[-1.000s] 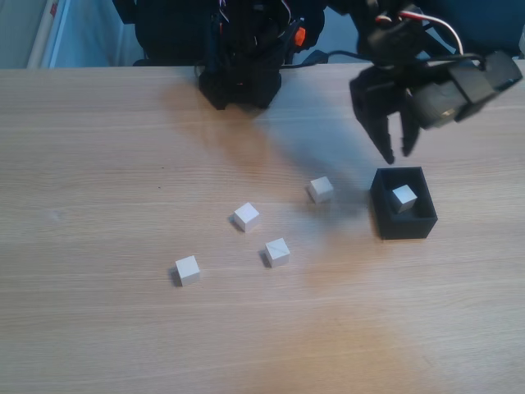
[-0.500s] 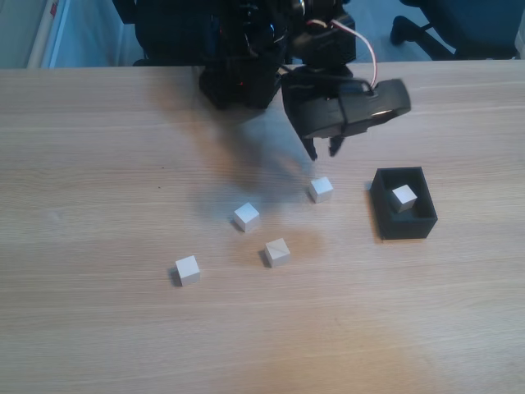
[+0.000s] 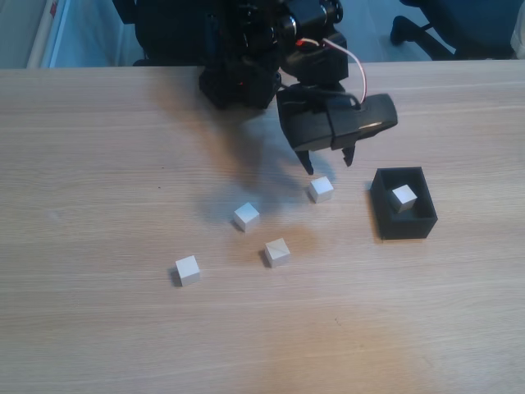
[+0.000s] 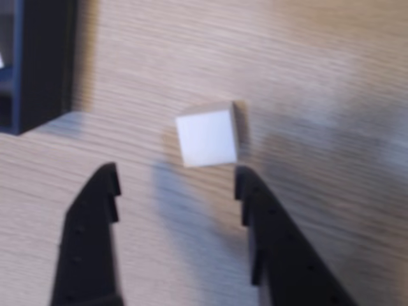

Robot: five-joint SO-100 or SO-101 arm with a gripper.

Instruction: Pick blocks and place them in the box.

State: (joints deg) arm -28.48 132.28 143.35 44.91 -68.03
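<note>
The arm's black base sits at the top centre of the fixed view, and the arm reaches from it down and to the right, ending just right of the frame's middle. A white and red cable loops over the wrist. The gripper (image 3: 330, 163) points downward toward the lower part of the frame, its body tilted so the right end rides a little higher. Its two dark fingers hang apart with a clear gap between them. In the wrist view the gripper (image 4: 176, 180) enters from the bottom edge, both black fingers spread wide, the left fingertip (image 4: 106, 179) and the right one standing well apart, holding nothing.
</note>
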